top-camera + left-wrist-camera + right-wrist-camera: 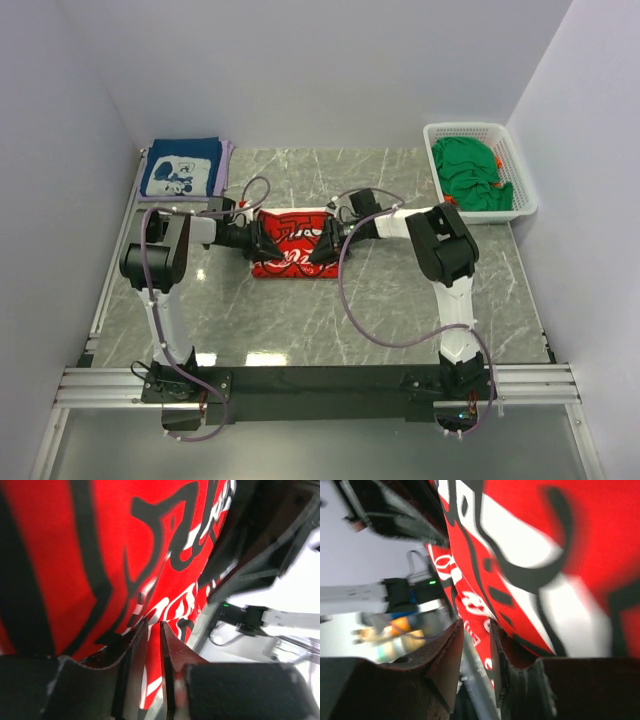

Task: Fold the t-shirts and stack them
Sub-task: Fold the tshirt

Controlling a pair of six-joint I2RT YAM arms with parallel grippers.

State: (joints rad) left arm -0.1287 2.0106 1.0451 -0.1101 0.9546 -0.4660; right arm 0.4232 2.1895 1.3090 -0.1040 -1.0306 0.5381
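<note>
Red printed t-shirt (291, 250) mid-table, part-folded; left gripper (262, 240) and right gripper (325, 242), jaws nearly closed, reach over it. Navy t-shirt (181, 168) folded far-left. Green t-shirts (470, 172) in basket (478, 129), not yet folded

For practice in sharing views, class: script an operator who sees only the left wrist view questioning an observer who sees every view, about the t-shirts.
Operator: Red cloth fills my view. Where is the other pincer?
Observer: The right pincer is over the opposite side of the red t-shirt.
Operator: Anything folded already?
Observer: A navy t-shirt lies folded at the table's far left corner.
Operator: More to do?
Observer: Green t-shirts sit in the white basket, far right.
</note>
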